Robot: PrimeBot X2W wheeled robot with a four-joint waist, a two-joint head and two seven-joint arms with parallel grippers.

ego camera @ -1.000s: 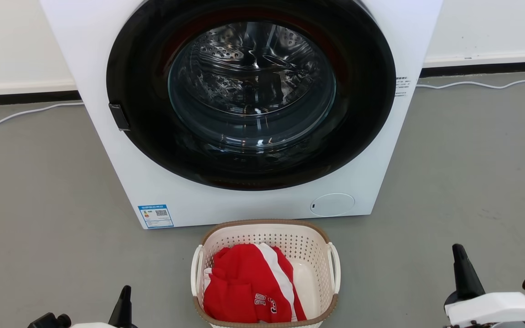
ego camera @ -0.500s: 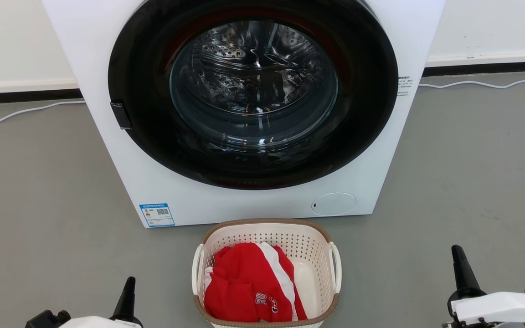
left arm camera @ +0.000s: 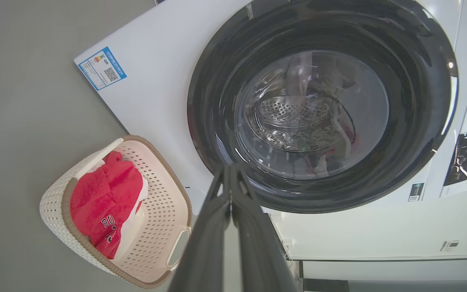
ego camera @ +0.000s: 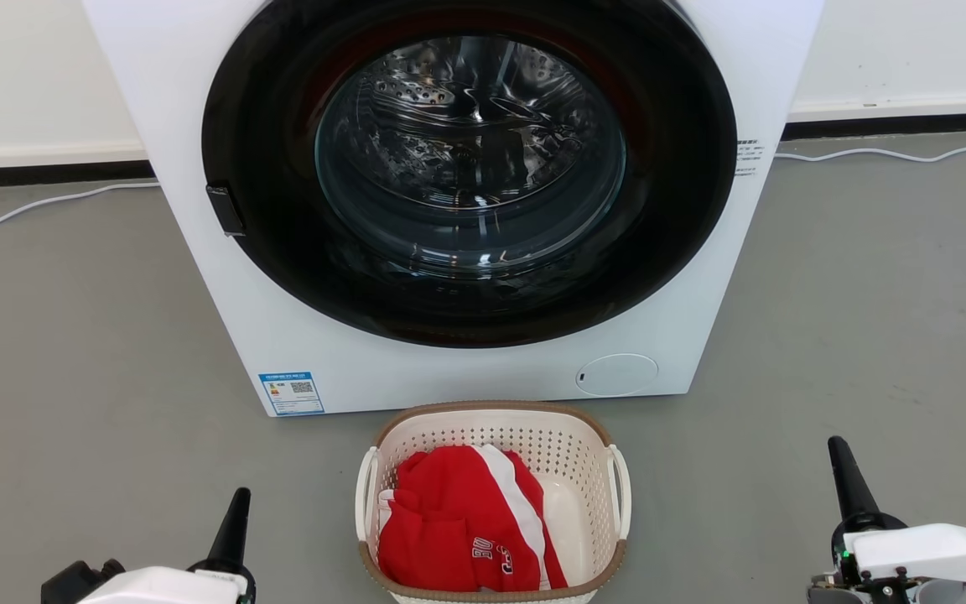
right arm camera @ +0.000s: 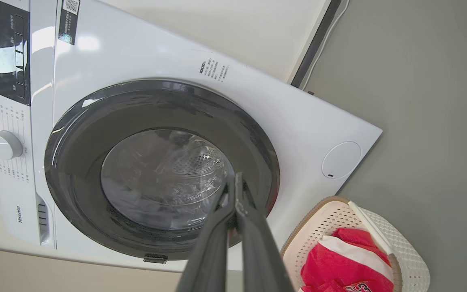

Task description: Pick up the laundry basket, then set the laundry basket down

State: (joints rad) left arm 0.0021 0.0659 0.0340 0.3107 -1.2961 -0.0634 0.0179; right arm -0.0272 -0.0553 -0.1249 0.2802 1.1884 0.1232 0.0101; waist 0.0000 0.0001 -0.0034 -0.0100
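Your left gripper [left arm camera: 230,170] and right gripper [right arm camera: 236,180] are both pinched together, holding nothing; laundry basket [ego camera: 495,438] sits between them, touching neither.

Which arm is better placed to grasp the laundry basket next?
Likely left: the left gripper sits nearer the laundry basket than the right gripper does; both are shut.

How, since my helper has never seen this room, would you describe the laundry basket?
Find the big white washing machine with its dark round door. On the grey floor right before it sits the laundry basket: cream, perforated, brown-rimmed, holding a red garment.
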